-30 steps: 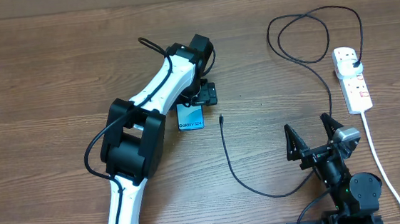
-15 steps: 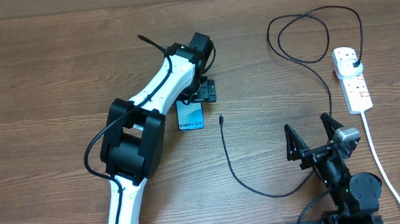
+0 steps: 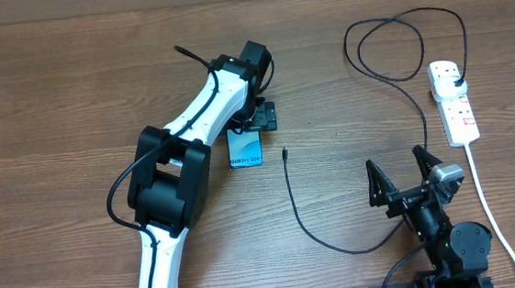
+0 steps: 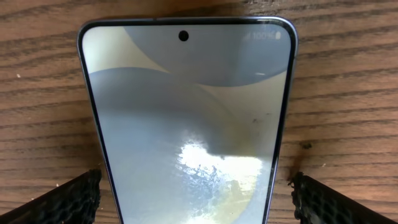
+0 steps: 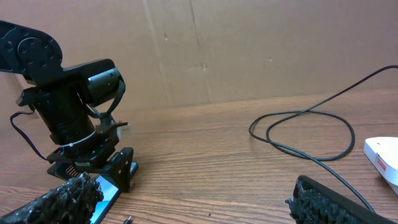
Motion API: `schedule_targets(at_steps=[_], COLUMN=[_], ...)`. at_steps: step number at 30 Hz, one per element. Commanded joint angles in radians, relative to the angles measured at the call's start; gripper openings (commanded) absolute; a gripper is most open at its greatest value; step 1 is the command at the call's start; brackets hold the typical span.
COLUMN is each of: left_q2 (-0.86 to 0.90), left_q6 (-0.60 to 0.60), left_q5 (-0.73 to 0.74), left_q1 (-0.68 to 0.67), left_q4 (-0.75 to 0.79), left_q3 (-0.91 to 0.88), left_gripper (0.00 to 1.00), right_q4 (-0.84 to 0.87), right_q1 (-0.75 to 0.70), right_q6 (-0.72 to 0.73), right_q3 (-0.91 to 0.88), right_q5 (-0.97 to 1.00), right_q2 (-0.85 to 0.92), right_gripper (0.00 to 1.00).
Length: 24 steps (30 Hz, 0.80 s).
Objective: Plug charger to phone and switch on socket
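The phone (image 3: 246,150) lies flat on the table with its light blue screen up. My left gripper (image 3: 257,118) hangs over its far end. In the left wrist view the phone (image 4: 186,112) fills the frame, and my left gripper (image 4: 196,196) is open with one finger on each side of it, a small gap showing on the right. The charger's connector tip (image 3: 284,150) lies loose just right of the phone. Its black cable (image 3: 312,232) loops round to the white plug (image 3: 456,80) seated in the socket (image 3: 456,110). My right gripper (image 3: 406,180) is open and empty near the front edge.
The socket's thick white cord (image 3: 493,217) runs to the front right edge. A cable loop (image 3: 397,41) lies at the back right. In the right wrist view my right gripper (image 5: 199,205) faces the left arm (image 5: 74,112), with a cardboard wall (image 5: 249,50) behind.
The left arm has shifted very slightly over the phone. The phone, the cable and the right arm have not moved.
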Motion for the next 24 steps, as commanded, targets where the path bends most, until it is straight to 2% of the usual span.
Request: schedule_targets(at_steps=[1,15,24], left_q2=[0.016,0.016,0.016], left_q6=[0.019,0.018,0.035], left_q5=[0.012,0.014,0.068], left_q1=[0.006,0.026,0.025], left_q4=[-0.002,-0.010,0.051], left_q3=[-0.005,-0.014,-0.076], left_gripper=[1.00,1.00,1.00], right_q4=[0.006,0.006,0.006], right_q1=[-0.001,-0.001,-0.001], right_q6=[-0.001,-0.001,-0.001], right_q3=[-0.010,-0.010,-0.010], right_q5=[-0.001,-0.001,-0.001], right_q2=[-0.005,-0.005,-0.005], right_gripper=[1.00,1.00,1.00])
